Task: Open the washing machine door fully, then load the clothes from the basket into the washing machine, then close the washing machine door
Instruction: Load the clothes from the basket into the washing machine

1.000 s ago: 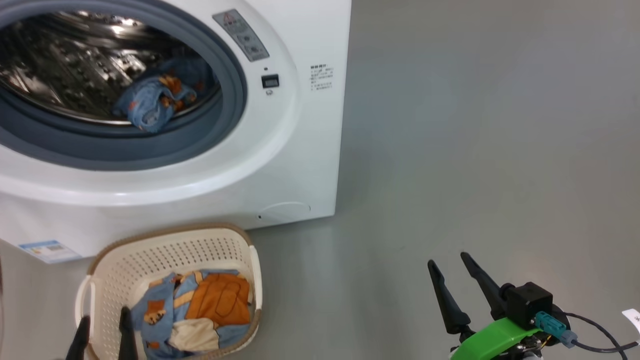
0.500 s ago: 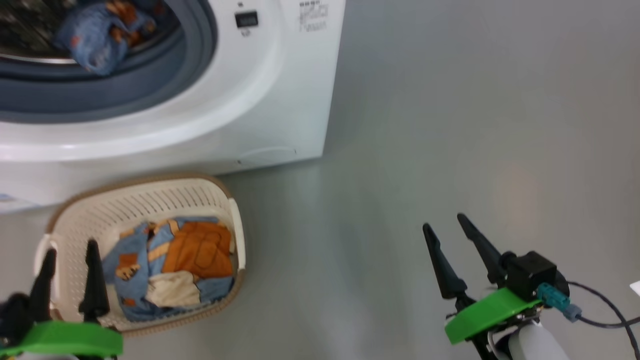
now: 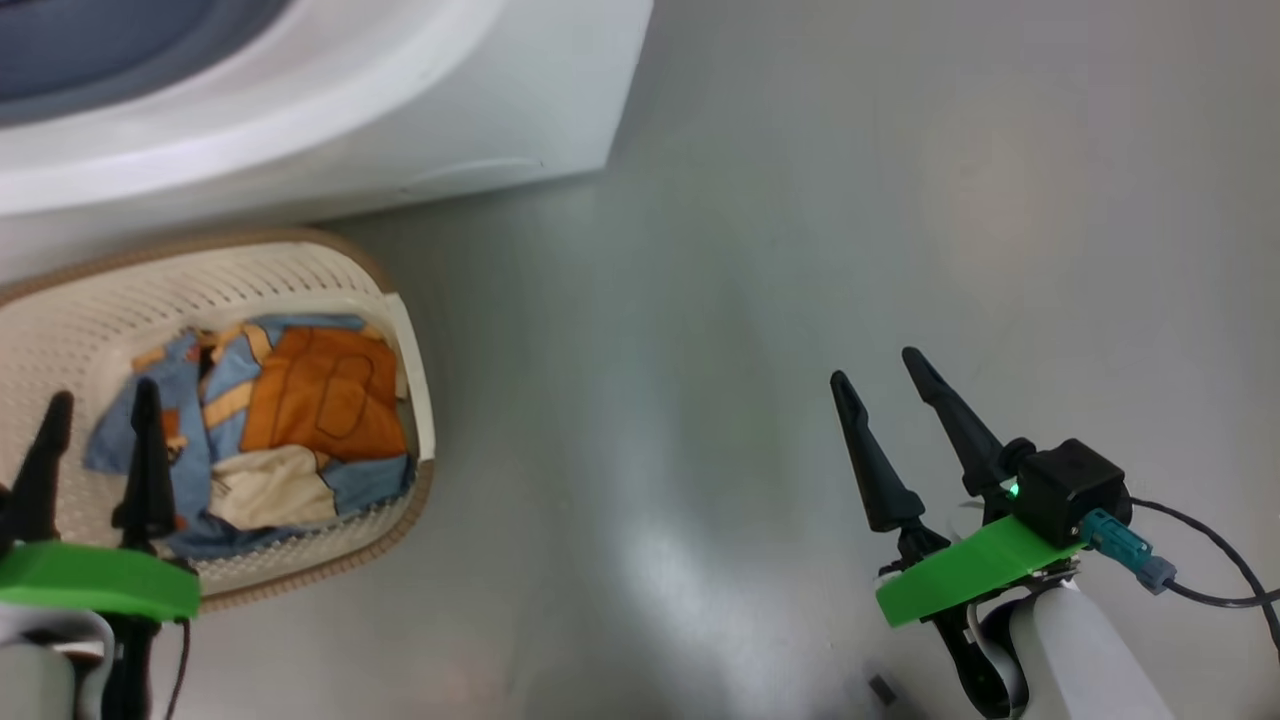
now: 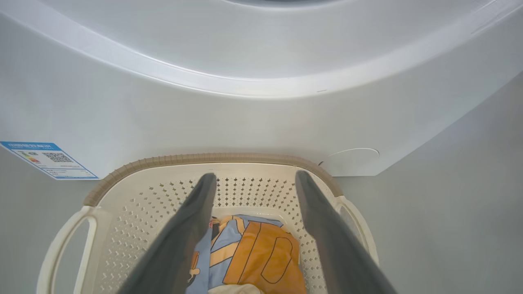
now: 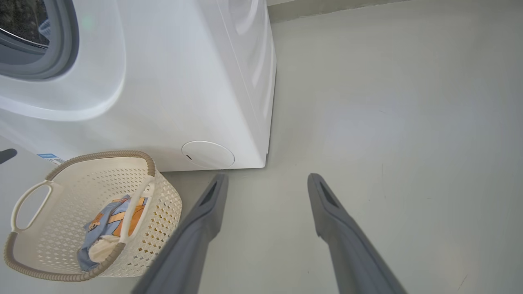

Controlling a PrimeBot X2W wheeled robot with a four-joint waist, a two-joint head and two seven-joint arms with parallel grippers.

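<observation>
Head view: the washing machine (image 3: pixel 400 120) is located upper left; the basket (image 3: pixel 300 262) is placed just before it, with the clothes (image 3: pixel 320 400) inside. The left gripper (image 3: pixel 105 390) is held over the basket, the right gripper (image 3: pixel 874 365) over the floor (image 3: pixel 700 300), both jaws apart.

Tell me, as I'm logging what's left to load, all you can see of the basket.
The basket is rectangular, cream plastic by its look, its walls perforated, with a brown woven-look rim and a loop handle at each end. It stands upright on the grey floor before the washing machine, holding light-blue, orange and cream clothes. The open left end effector hangs over it, seemingly not touching.
</observation>
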